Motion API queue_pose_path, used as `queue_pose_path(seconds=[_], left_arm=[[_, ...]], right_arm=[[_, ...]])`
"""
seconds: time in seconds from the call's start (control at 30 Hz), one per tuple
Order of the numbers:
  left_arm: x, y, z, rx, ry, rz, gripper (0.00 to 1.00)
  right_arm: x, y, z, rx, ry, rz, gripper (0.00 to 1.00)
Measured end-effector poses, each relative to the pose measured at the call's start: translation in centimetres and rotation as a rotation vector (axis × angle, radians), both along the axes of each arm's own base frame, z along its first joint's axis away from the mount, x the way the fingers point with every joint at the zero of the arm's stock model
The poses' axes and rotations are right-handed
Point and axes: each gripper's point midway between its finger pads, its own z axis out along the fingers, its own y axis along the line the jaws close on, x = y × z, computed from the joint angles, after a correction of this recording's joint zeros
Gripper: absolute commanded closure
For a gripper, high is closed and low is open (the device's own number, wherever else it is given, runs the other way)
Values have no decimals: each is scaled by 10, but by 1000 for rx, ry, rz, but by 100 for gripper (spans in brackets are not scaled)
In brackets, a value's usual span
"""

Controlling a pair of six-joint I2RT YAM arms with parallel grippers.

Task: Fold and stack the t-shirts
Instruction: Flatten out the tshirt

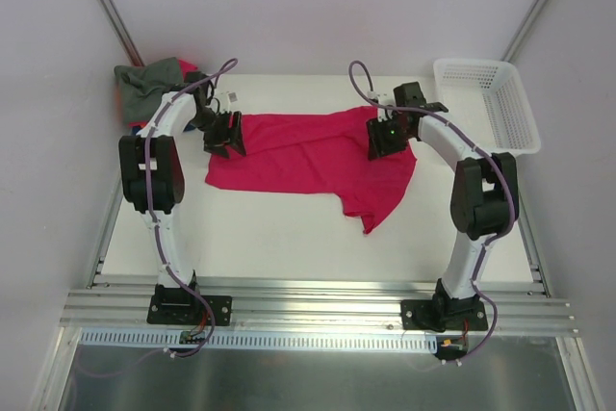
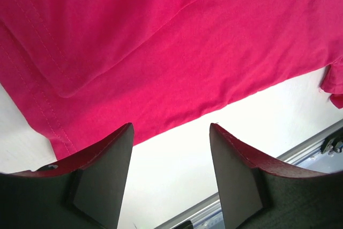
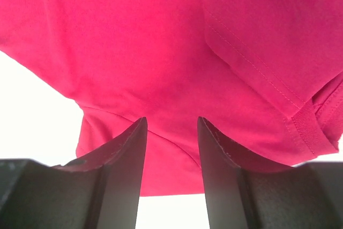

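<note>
One camera looked down from high behind the near edge over the whole table [image 1: 289, 238]. Both wrist cameras hung close above the red shirt [image 1: 308, 151], seen in all three.

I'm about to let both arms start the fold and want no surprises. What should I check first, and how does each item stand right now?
1. Is the red t-shirt flat on the table? Not ok: creased, one flap trailing toward the near edge.
2. Are the left jaws open at its left hem? Ok: bare table shows between them.
3. Are the right jaws open over its right side? Ok.
4. Is cloth caught between the right jaws? Ok: none.
5. Is the grey-green shirt clear? Ok: bunched at the far left corner.
6. Is the white basket clear? Ok: far right corner.
</note>
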Motion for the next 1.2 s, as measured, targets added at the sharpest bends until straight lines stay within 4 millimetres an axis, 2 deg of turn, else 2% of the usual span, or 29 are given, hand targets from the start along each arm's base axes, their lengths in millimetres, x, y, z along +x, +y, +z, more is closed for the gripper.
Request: queue_pose_path(seconds=[0.13,0.3,0.47,0.7,1.03,1.2], left_arm=[[0,4,1,-7,4,15,41],[1,10,1,-7,6,28,41],[-2,12,-2,-9,17,34,41],[-3,14,-3,-15,28,46,42],[6,19,-7,-32,36,71,44],[6,19,-11,-32,46,72,44]], right_arm=[[4,-3,1,-22,-20,12,54],[19,-5,-3,-49,-41,17,54],[28,-7,-22,-79,-22,18,55],[29,-13,-44,-126,8,21,56],[39,-20,-43,-163,-29,2,58],[55,-21,-35,-180,-80,-16,58]])
